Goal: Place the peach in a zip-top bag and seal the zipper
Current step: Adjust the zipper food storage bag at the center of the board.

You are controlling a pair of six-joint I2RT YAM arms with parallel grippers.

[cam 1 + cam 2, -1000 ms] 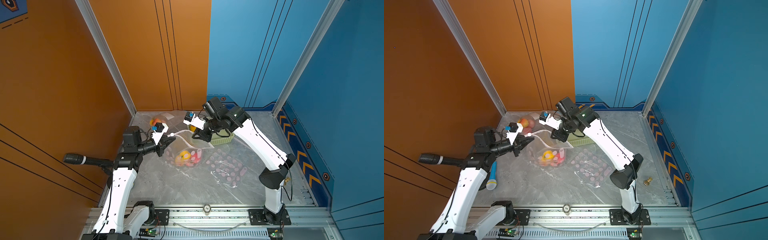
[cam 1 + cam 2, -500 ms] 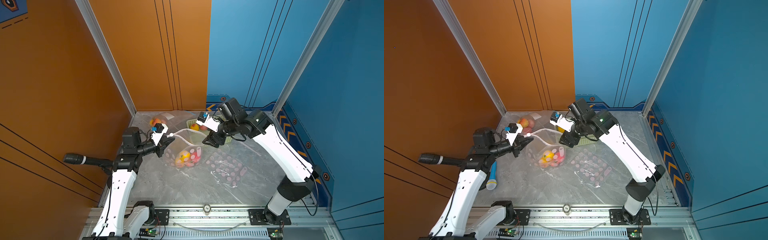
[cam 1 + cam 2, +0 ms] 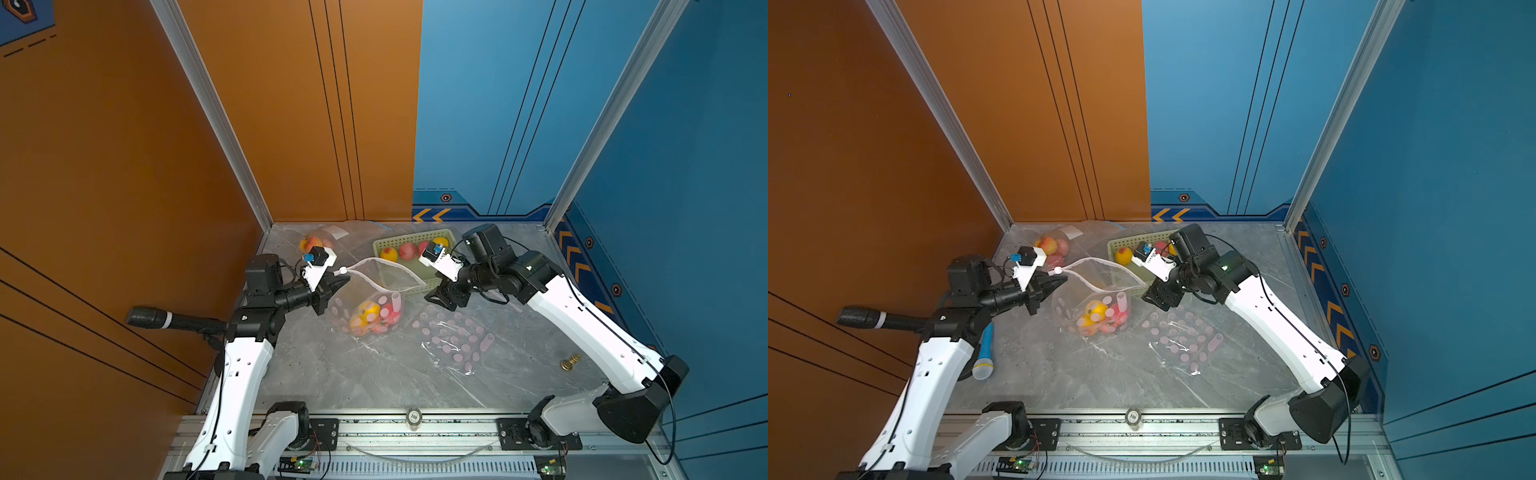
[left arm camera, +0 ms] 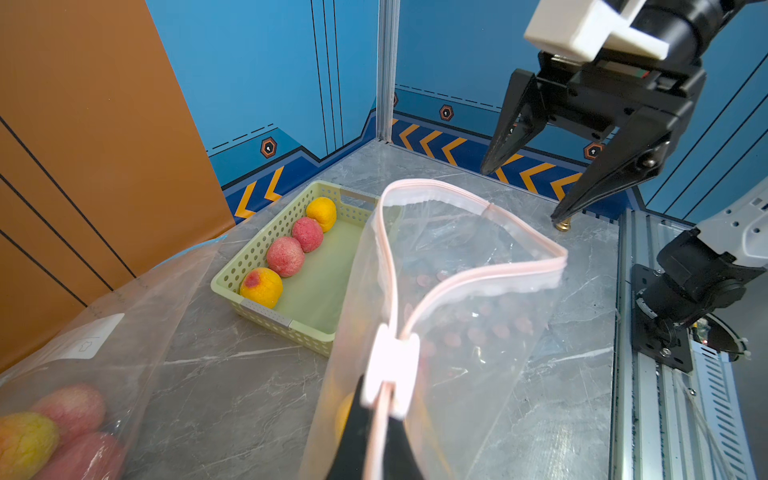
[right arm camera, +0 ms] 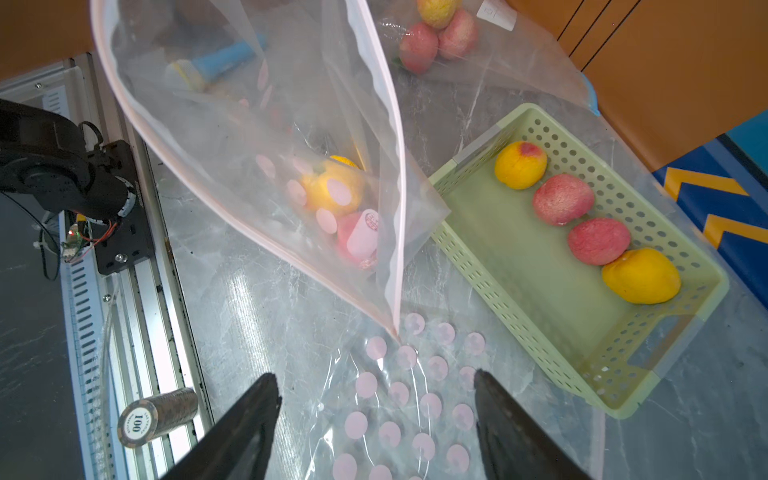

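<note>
Jaws of our right gripper [image 3: 444,297] have parted and drawn away from the zip-top bag's [image 3: 386,275] 3 o'clock; left gripper [image 3: 338,284] stays clamped on its zipper end [image 4: 390,353]. Sealing likely comes next.

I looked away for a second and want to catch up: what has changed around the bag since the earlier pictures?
The right gripper pulled back from the zip-top bag mouth toward its own side, and its fingers are now open and empty. The left gripper stays shut on the bag's slider end. The mouth still gapes, with peaches inside.
</note>
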